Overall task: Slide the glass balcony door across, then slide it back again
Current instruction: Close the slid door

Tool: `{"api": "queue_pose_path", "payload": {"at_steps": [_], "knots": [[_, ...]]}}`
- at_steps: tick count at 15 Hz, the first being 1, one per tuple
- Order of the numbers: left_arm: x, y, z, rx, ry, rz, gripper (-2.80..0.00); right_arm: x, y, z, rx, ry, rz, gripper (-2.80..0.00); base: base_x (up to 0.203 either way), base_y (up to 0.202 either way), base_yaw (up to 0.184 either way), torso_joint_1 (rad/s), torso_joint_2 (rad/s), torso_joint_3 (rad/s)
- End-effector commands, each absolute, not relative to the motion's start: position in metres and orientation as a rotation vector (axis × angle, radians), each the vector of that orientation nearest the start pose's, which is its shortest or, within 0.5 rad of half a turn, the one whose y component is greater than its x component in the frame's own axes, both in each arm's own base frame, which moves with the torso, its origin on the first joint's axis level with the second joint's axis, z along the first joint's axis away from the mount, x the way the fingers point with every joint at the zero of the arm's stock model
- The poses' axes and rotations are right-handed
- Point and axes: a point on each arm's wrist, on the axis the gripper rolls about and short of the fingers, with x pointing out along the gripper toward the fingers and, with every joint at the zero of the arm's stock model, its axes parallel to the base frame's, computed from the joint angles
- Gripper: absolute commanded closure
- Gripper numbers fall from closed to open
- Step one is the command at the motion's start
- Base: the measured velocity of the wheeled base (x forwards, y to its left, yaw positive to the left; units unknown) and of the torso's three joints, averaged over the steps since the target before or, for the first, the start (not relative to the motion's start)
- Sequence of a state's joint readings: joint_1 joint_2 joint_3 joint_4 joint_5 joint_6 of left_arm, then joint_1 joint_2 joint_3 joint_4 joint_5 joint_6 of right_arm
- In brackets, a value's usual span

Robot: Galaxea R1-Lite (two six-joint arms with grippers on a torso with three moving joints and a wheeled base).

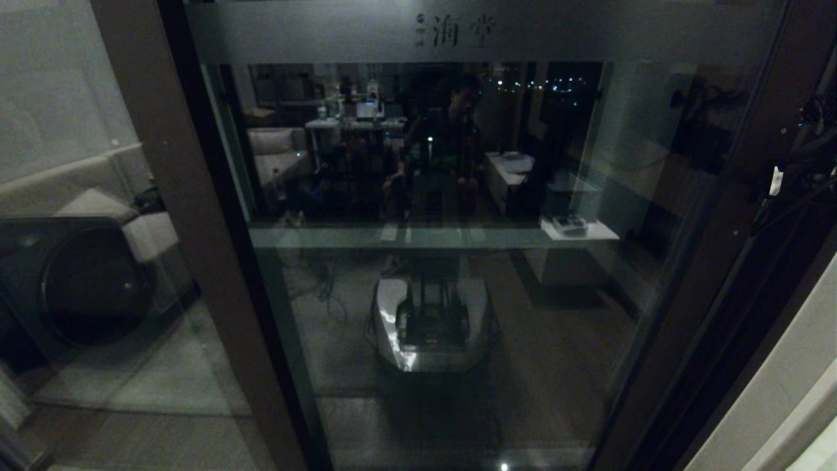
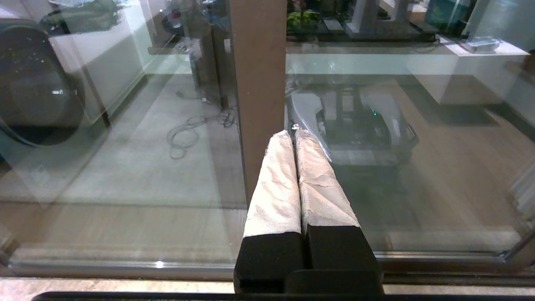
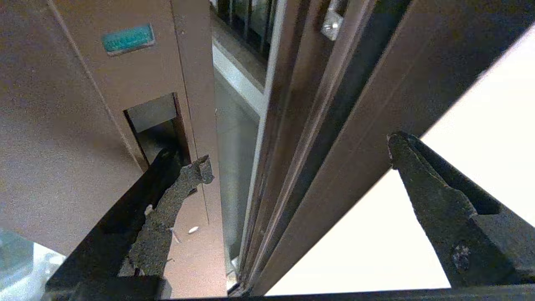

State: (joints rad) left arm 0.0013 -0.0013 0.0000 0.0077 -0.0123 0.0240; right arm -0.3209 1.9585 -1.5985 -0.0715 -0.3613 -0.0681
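The glass balcony door filled the centre of the head view, its frosted top band at 12 o'clock and its handle stile at 3 o'clock. The right gripper was at that stile with jaws spread wide, one finger set at the recessed handle slot and the other standing free before the pale wall. A narrow gap showed between stile and outer frame, suggesting the door was near its closed end of travel. The left gripper, jaws pressed together and empty, pointed at the plain brown post at 9 o'clock. The step in hand appeared to be hooking the slot; next would come a steady sideways pull along the track.
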Motion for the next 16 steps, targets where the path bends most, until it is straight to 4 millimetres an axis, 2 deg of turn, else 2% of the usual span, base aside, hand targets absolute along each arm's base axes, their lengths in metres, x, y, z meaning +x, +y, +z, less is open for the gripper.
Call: {"api": "queue_pose_path", "payload": {"at_steps": [1, 2, 3, 16], "knots": [[-0.023, 0.000, 0.074, 0.024, 0.009, -0.011, 0.00, 0.380, -0.138, 0.255, -0.071, 0.329, -0.671, -2.80, 0.000, 0.000, 0.000, 0.000, 0.00, 0.000], [-0.023, 0.000, 0.074, 0.024, 0.009, -0.011, 0.00, 0.381, -0.138, 0.254, -0.072, 0.332, -0.672, -2.57, 0.000, 0.000, 0.000, 0.000, 0.00, 0.000], [-0.023, 0.000, 0.074, 0.024, 0.008, -0.011, 0.00, 0.380, -0.140, 0.255, -0.071, 0.329, -0.675, 0.00, 0.000, 0.000, 0.000, 0.000, 0.00, 0.000], [-0.023, 0.000, 0.074, 0.025, 0.008, -0.011, 0.00, 0.371, -0.145, 0.264, -0.070, 0.305, -0.695, 0.00, 0.000, 0.000, 0.000, 0.000, 0.00, 0.000]]}}
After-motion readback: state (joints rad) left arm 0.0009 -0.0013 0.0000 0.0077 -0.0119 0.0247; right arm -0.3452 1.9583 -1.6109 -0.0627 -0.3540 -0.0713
